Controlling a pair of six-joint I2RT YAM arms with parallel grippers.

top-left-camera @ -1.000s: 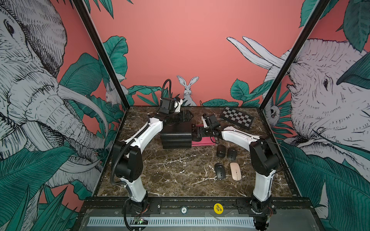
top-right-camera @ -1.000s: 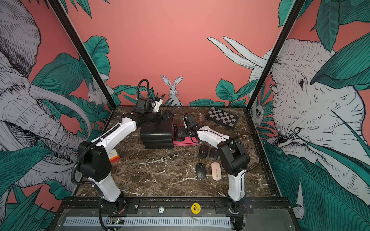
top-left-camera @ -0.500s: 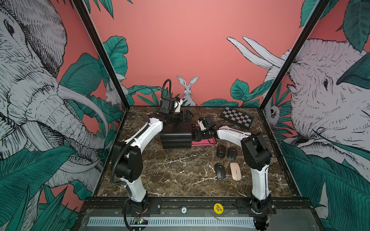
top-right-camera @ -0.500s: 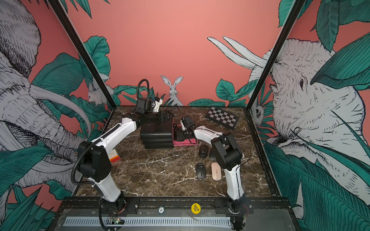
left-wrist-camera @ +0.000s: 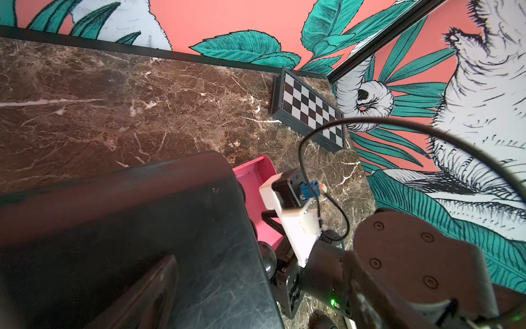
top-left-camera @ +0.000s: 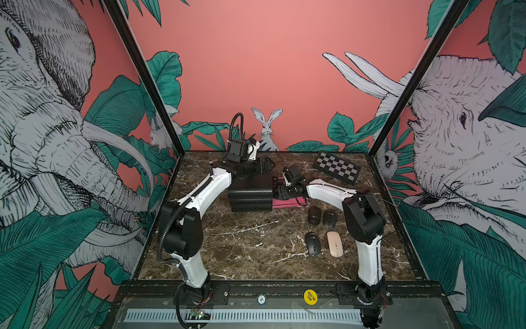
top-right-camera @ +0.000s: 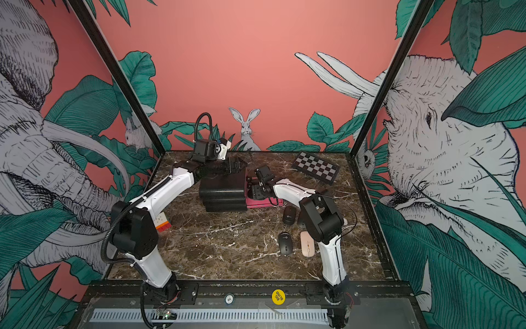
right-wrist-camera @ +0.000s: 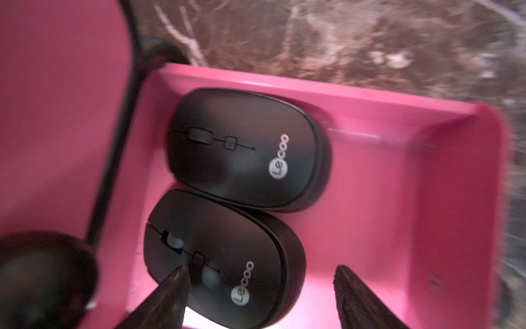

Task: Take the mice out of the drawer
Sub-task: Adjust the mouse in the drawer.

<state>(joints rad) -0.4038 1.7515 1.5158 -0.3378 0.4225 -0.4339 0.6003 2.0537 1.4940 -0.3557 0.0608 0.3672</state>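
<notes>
The pink drawer (top-left-camera: 287, 202) (top-right-camera: 263, 202) stands pulled out to the right of the black cabinet (top-left-camera: 250, 193) (top-right-camera: 223, 193). In the right wrist view two black mice (right-wrist-camera: 247, 148) (right-wrist-camera: 225, 256) lie side by side inside the drawer (right-wrist-camera: 455, 176). My right gripper (right-wrist-camera: 262, 273) (top-left-camera: 280, 193) hovers open over the nearer one, one finger above its scroll wheel and one beside it. Three black mice (top-left-camera: 314, 215) (top-left-camera: 329, 218) (top-left-camera: 312, 244) and a pale pink mouse (top-left-camera: 334, 247) lie on the table. My left gripper (top-left-camera: 263, 165) rests on the cabinet top; both fingers show.
A folded chessboard (top-left-camera: 337, 170) (left-wrist-camera: 308, 108) lies at the back right corner. A small coloured cube (top-right-camera: 162, 223) sits behind my left arm's elbow. The right arm's elbow (top-left-camera: 363, 213) hangs close beside the mice on the marble table (top-left-camera: 242, 247).
My right gripper has shifted slightly left over the drawer, toward the cabinet, and the right elbow has swung left. The left arm has stayed where it was.
</notes>
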